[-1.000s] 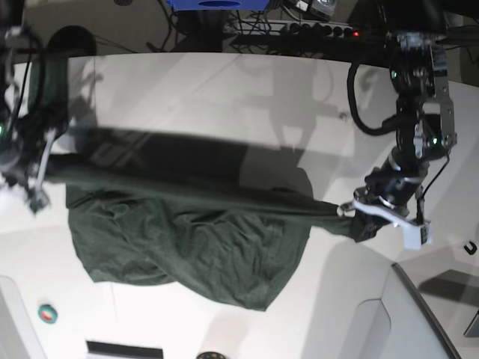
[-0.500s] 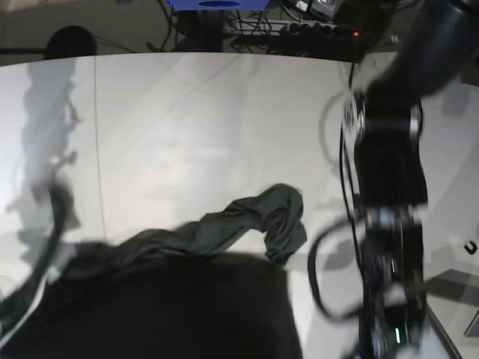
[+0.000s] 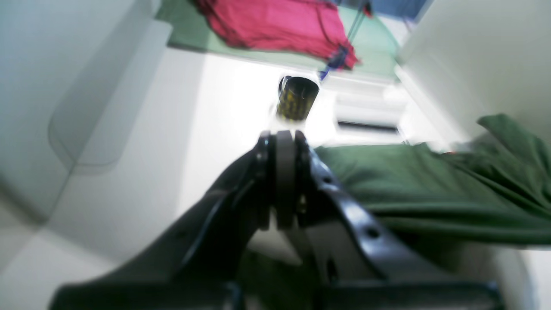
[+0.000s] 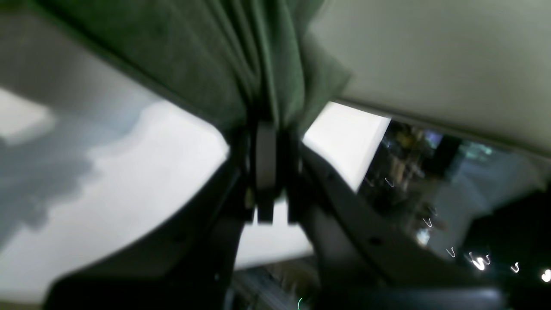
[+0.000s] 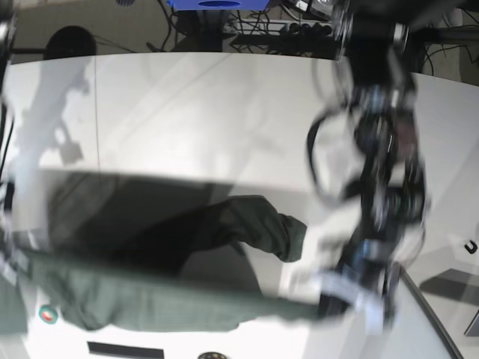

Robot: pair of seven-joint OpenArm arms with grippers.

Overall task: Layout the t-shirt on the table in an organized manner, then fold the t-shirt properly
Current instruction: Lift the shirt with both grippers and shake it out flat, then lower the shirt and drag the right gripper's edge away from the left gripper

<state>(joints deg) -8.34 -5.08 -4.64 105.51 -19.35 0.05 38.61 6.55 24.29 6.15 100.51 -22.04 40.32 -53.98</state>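
The dark green t-shirt [image 5: 150, 303] is stretched in a band across the near side of the white table [image 5: 187, 112]. A bunched part of it [image 5: 258, 224] lies further in. My left gripper [image 5: 340, 295], blurred at the right of the base view, holds the band's right end. In the left wrist view its jaws [image 3: 285, 142] are pressed together, and the t-shirt [image 3: 409, 185] runs off to the right. My right gripper [image 4: 267, 125] is shut on gathered folds of the t-shirt [image 4: 241, 56]. In the base view that arm is mostly cut off at the left edge.
A small green and red roll [image 5: 47, 314] and a black strip [image 5: 123, 349] sit at the near edge. A grey panel [image 5: 430, 321] stands at lower right. The left wrist view shows a red cloth [image 3: 280, 21] beyond the table and a dark, yellow-dotted cylinder [image 3: 297, 99] at the table's near edge.
Both arms have swung fast with the shirt. Its stretched edge has come from mid-table to the near edge, and a bunched part now trails on the table.
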